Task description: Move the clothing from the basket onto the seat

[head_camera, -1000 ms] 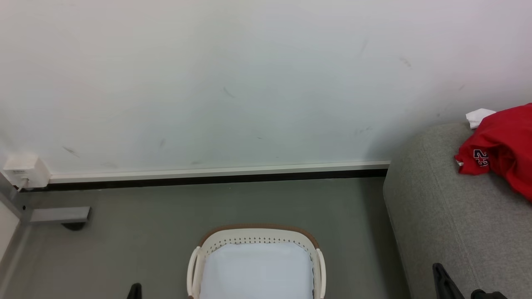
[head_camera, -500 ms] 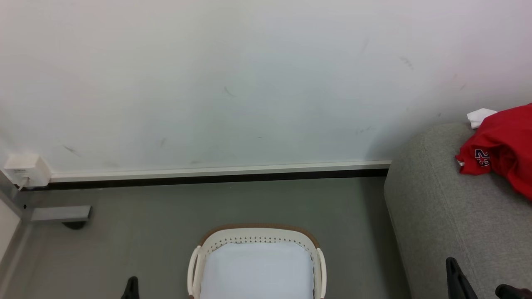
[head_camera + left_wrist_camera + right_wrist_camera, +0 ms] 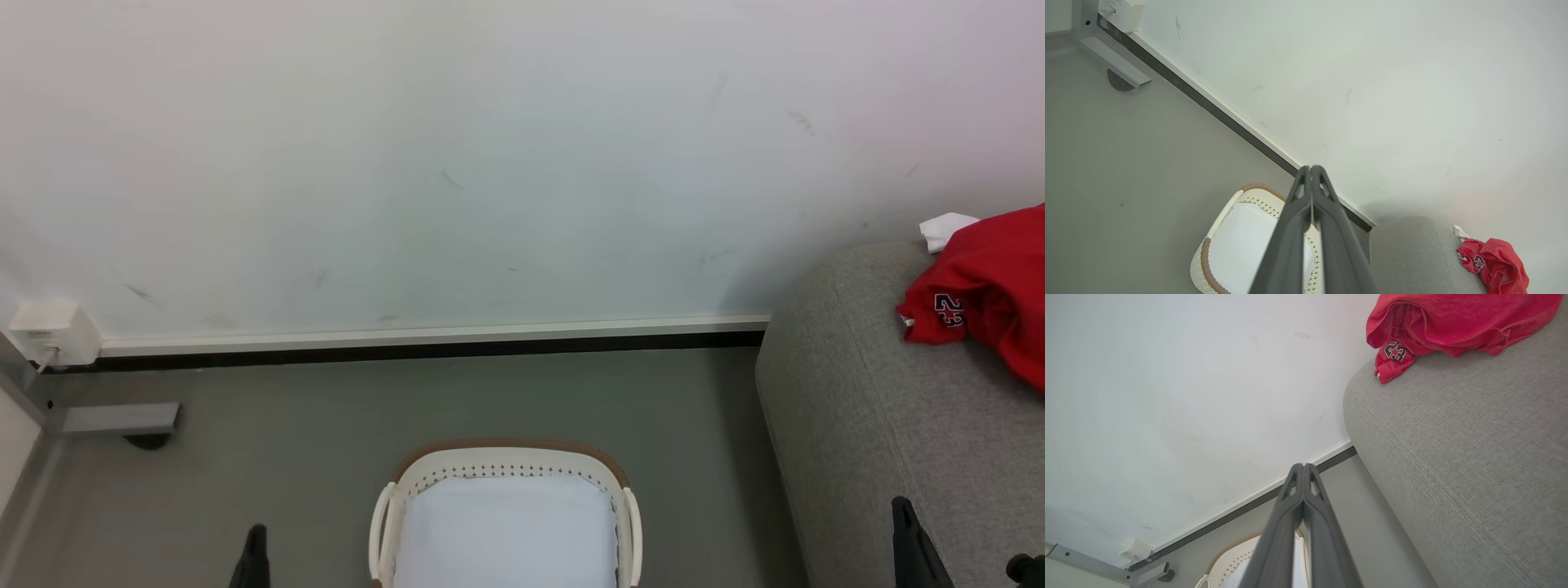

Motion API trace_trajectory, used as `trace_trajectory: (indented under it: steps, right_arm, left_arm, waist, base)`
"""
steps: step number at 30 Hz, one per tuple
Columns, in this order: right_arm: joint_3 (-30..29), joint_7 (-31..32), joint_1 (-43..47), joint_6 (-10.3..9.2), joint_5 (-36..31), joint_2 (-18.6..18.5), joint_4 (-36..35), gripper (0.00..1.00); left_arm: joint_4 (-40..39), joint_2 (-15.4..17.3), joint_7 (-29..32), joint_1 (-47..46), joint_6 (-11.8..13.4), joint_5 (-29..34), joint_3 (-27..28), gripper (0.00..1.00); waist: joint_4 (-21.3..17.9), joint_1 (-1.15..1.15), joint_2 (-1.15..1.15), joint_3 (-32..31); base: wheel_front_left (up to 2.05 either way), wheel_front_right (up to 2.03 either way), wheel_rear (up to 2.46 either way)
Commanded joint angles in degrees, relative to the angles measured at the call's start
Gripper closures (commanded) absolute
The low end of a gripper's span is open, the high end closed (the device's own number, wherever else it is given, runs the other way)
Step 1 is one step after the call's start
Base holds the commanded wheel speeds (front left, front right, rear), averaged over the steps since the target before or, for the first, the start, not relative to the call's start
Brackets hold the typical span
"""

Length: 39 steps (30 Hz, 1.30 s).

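The red jersey lies crumpled on the grey sofa at the right, a white sleeve end poking out behind it; it also shows as the jersey and the jersey in the wrist views. The cream basket with its brown rim stands on the floor at bottom centre, only its pale base inside. My left gripper is shut with nothing in it, to the left of the basket. My right gripper is shut and empty, above the sofa, well short of the jersey.
A white wall with a black and white skirting runs behind the basket. A white socket box and a grey metal foot sit at the far left. Grey floor lies between basket, wall and sofa.
My right gripper's fingertip has slid to the right along the bottom edge of the head view. The left fingertip has risen slightly. Jersey and basket stay put.
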Motion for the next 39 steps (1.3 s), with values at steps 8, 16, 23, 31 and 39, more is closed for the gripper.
trace_trajectory:
  steps: [8, 16, 23, 31, 39]
  right_arm:
    - [-0.85, 2.08, -2.16, -0.04, 8.53, -0.61, -1.77, 1.0]
    - [-1.28, 3.58, -2.67, -0.05, 14.63, -0.68, -2.36, 1.0]
    - [-1.64, 4.86, -2.87, -0.06, 19.62, -0.75, -2.87, 1.0]
    - [-2.05, 6.14, -3.28, -0.07, 24.89, -0.82, -3.35, 1.0]
    - [-2.44, 7.44, -3.66, -0.08, 29.9, -0.88, -3.79, 1.0]
  left_arm:
    - [-0.92, 0.65, 2.11, -2.34, -0.43, -8.03, 0.44, 1.0]
    - [-0.98, 0.72, 3.68, -3.2, -0.57, -13.57, 0.67, 1.0]
    - [-1.04, 0.76, 4.91, -3.95, -0.68, -18.11, 0.86, 1.0]
    - [-1.08, 0.81, 6.19, -4.71, -0.85, -23.09, 1.06, 1.0]
    - [-1.12, 0.87, 7.49, -5.38, -1.01, -27.39, 1.24, 1.0]
  waist:
    - [0.09, 0.0, 0.0, 0.06]
    - [0.17, 0.0, 0.0, 0.12]
    - [0.24, 0.0, 0.0, 0.17]
    - [0.31, 0.0, 0.0, 0.23]
    - [0.39, 0.0, 0.0, 0.29]
  base:
    - [0.0, 0.0, 0.0]
    - [0.0, 0.0, 0.0]
    - [0.0, 0.0, 0.0]
    - [0.0, 0.0, 0.0]
    - [0.0, 0.0, 0.0]
